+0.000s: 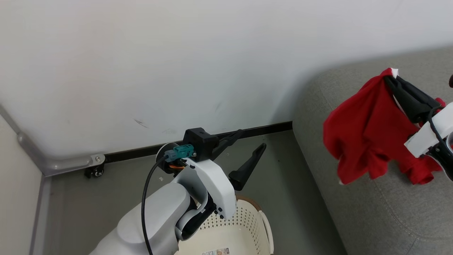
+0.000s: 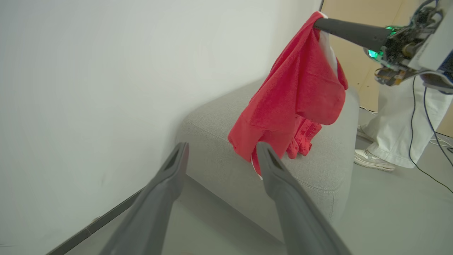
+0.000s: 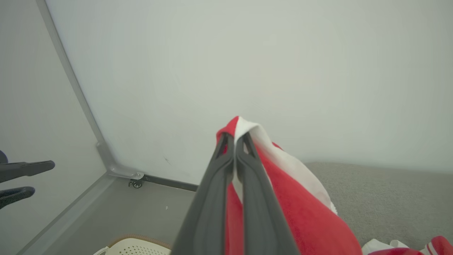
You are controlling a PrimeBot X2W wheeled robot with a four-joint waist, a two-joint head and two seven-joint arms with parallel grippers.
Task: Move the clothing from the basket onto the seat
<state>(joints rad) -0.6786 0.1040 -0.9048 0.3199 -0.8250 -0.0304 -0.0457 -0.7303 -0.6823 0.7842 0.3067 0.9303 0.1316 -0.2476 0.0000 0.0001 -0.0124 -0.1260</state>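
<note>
Robot test lab staged as a living corner, bare white partition wall (image 1: pixel 177 53) on a small castor (image 1: pixel 96 172) (metal corner brace (image 1: pixel 63 163) beside it), plain grey floor (image 1: pixel 283 191), lone grey seat (image 1: pixel 389 219), loose cables (image 2: pixel 435 179) trailing near a standing person (image 2: pixel 393 120).

basket (image 1: pixel 262 226) sticker print too small, unreadable

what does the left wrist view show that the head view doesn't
Left wrist view, beyond the head view: a person's trouser legs and shoes. Head view, beyond the left wrist view: the basket and a caster. Both: the open left pincer, and the right pincer shut on the clothing hanging over the seat.
</note>
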